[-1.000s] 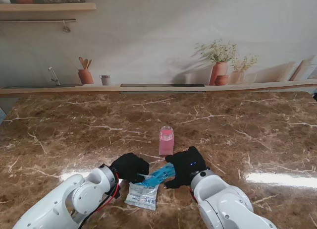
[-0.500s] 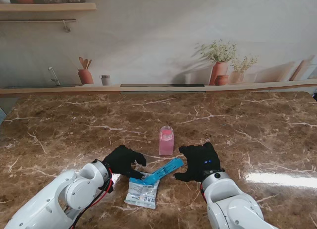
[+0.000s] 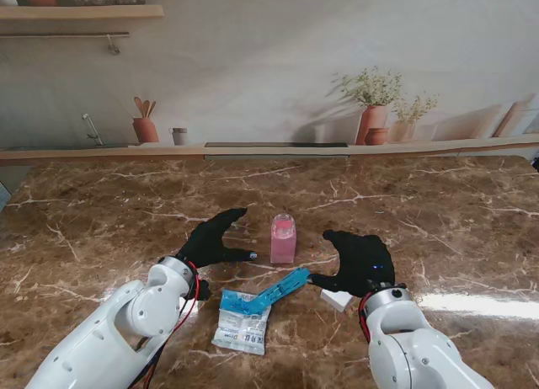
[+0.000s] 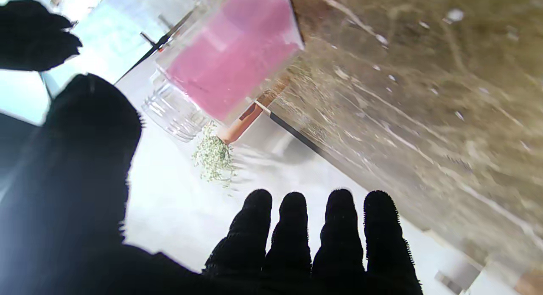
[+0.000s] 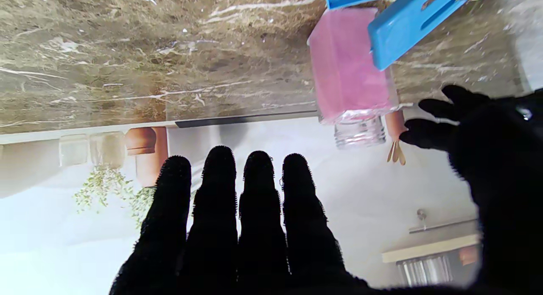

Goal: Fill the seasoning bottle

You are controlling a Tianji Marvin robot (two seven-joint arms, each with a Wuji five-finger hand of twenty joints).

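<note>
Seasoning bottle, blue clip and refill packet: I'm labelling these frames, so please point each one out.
seasoning bottle (image 3: 283,240), stand view, on its pink middle.
blue clip (image 3: 280,290), stand view, on the middle of its bar.
refill packet (image 3: 242,329), stand view, on its printed face.

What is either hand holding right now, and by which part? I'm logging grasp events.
Nothing. The left hand and right hand are both open beside the seasoning bottle, fingers spread, touching neither it nor the packet.

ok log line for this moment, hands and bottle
left hand: open, beside bottle | right hand: open | seasoning bottle: upright, uncapped, untouched | blue clip: on refill packet
</note>
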